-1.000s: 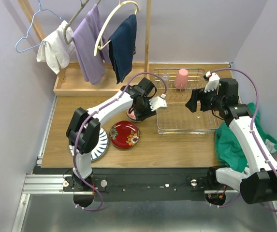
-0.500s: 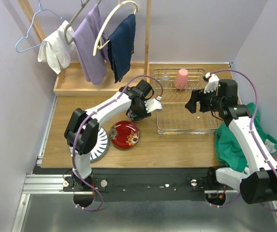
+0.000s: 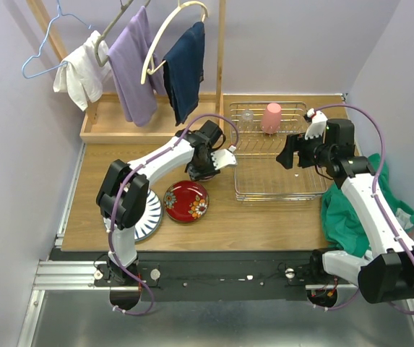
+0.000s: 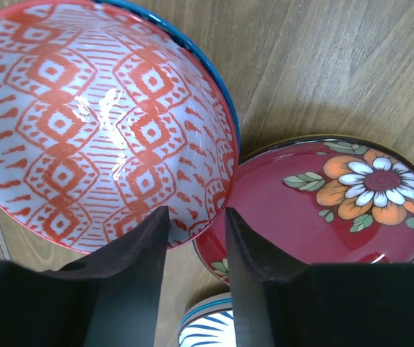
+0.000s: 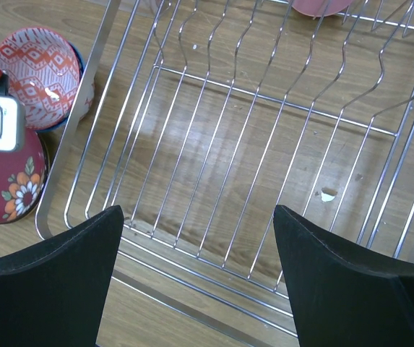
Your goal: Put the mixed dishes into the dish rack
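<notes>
1. The left gripper (image 4: 195, 217) has its jaws a little apart, leaving a narrow gap. They straddle the near rim of the red-patterned bowl (image 4: 84, 123), and neither finger can be seen pressing on it.
2. That bowl sits nested inside a blue-rimmed bowl (image 5: 84, 94) on the wooden table (image 4: 322, 65), just left of the dish rack (image 3: 272, 181).
3. The red floral plate (image 4: 337, 210) lies flat just beside the bowls, on their near side. The striped plate (image 4: 207, 329) lies to its left, partly under the left arm in the top view.
4. The right gripper (image 5: 198, 217) hangs over the rack's wire bottom with its jaws wide apart and nothing between them.
5. The pink cup (image 3: 271, 118) stands upside down at the far end of the rack.
</notes>
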